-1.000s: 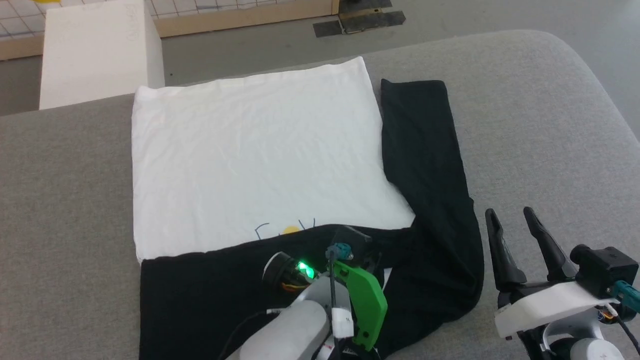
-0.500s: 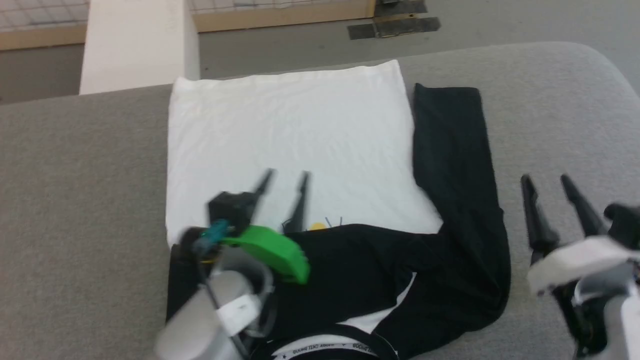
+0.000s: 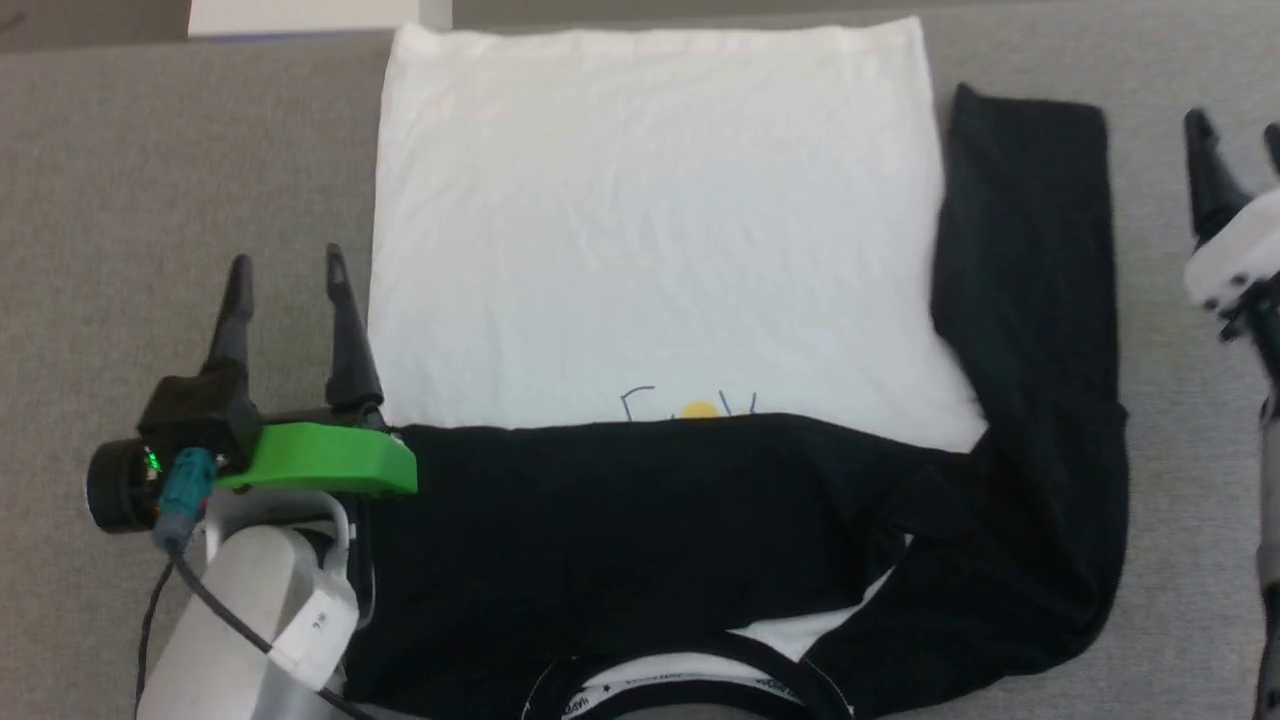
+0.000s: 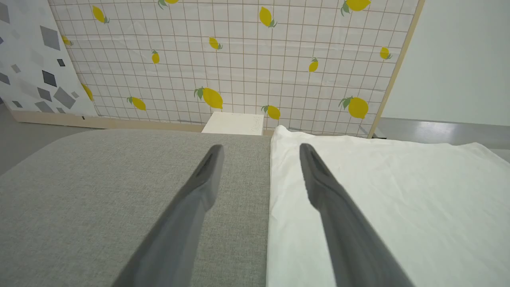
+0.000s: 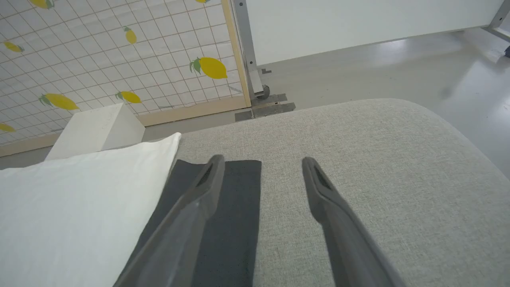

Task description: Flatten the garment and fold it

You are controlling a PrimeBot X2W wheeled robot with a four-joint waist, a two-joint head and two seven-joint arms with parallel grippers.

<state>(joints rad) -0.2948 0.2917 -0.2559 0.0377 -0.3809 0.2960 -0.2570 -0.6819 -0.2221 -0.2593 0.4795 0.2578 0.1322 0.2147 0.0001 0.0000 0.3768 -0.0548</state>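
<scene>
The raglan T-shirt (image 3: 650,220) lay flat on the grey upholstered surface (image 3: 150,150), collar toward the robot. Its white neck tape (image 3: 680,690) carried lettering too small to read. One black sleeve (image 3: 620,540) lay folded across the chest, covering the lower part of the yellow-and-blue chest print (image 3: 695,408). The other sleeve (image 3: 1030,300) ran along the shirt's right side.

A second earlier the left gripper (image 3: 287,265) had been down on that folded sleeve near the collar. It now stood off the shirt's left edge, fingers spread and empty, one finger (image 4: 318,179) above the white hem side.

The right gripper (image 3: 1235,130) was beside the other sleeve, fingers apart, holding nothing. Beyond were a white block (image 4: 233,122) and a lemon-patterned panel (image 4: 239,59).
</scene>
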